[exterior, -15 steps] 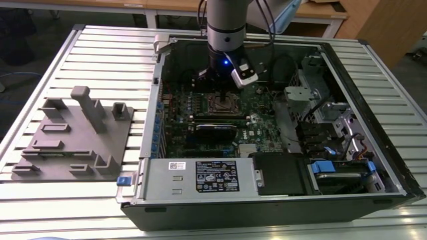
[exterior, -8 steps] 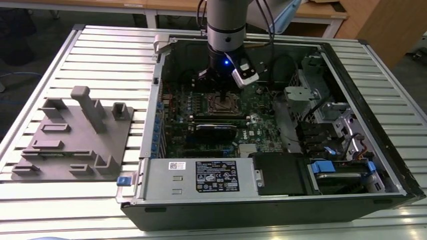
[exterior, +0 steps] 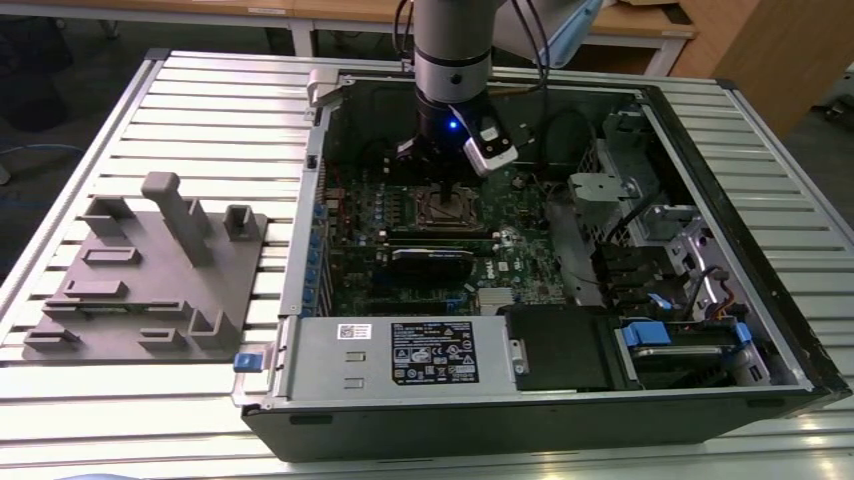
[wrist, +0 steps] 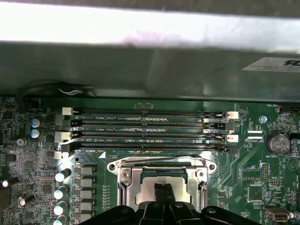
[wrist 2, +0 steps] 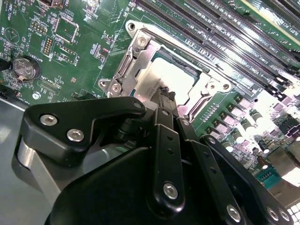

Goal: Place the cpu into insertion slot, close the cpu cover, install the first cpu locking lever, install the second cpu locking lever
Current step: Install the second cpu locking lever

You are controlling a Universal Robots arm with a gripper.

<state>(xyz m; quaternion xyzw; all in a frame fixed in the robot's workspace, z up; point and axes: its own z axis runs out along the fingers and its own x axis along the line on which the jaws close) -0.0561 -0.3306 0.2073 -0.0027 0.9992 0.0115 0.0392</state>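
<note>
Fingertips [wrist 2: 164,93] pressed together, tips right down on the cpu [wrist 2: 159,77], which sits inside the insertion slot [wrist 2: 140,42] on the green board [wrist: 42,168]. The cpu cover [wrist: 161,164] looks laid down around the chip. Best judgement: keep the gripper [wrist: 161,192] square over the silver top and press gently, no sideways drag. Both wrist views show the chip. The first wrist view adds 4 long memory slots [wrist: 150,126]; the exterior view shows the arm [exterior: 451,60] reaching into the open computer case [exterior: 747,200], a grey fixture block [exterior: 147,270] well apart.
</note>
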